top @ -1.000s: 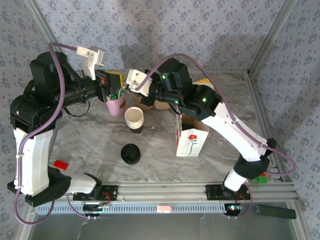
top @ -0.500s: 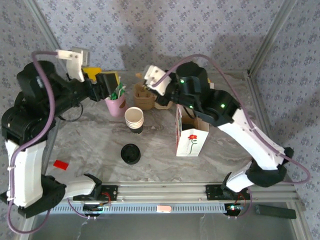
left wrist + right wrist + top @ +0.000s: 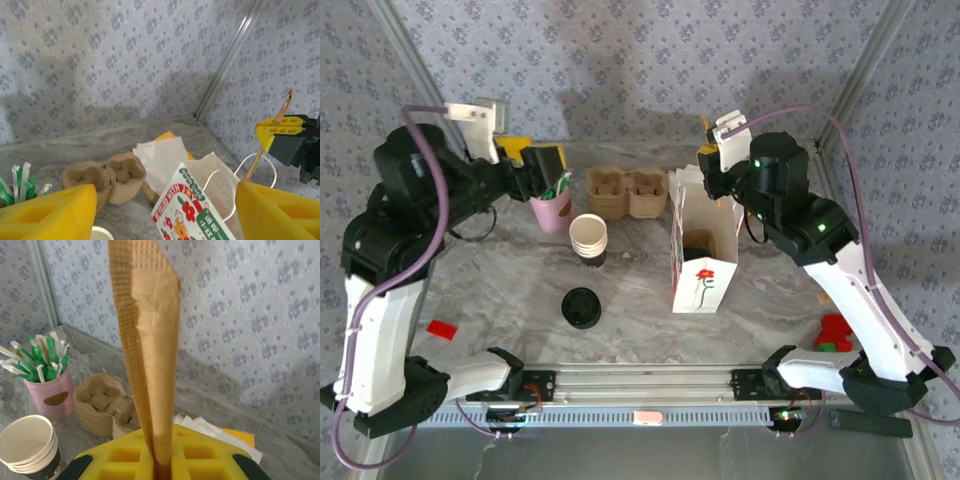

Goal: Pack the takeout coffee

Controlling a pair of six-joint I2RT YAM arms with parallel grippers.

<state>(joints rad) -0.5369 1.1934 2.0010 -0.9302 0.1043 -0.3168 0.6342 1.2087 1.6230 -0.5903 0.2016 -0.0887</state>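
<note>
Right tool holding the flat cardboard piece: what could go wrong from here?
The right tool pinches the cardboard sleeve only partway along, so it may bend or slip. The open paper bag stands unsupported; a push on its rim could tip it. The left tool hovers well above the pink cup and could knock it only if lowered.

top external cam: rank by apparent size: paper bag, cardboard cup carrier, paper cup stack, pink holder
1. paper bag, clearly the largest
2. cup carrier
3. paper cup stack and pink holder: too alike to rank, and the holder is partly covered from above
</note>
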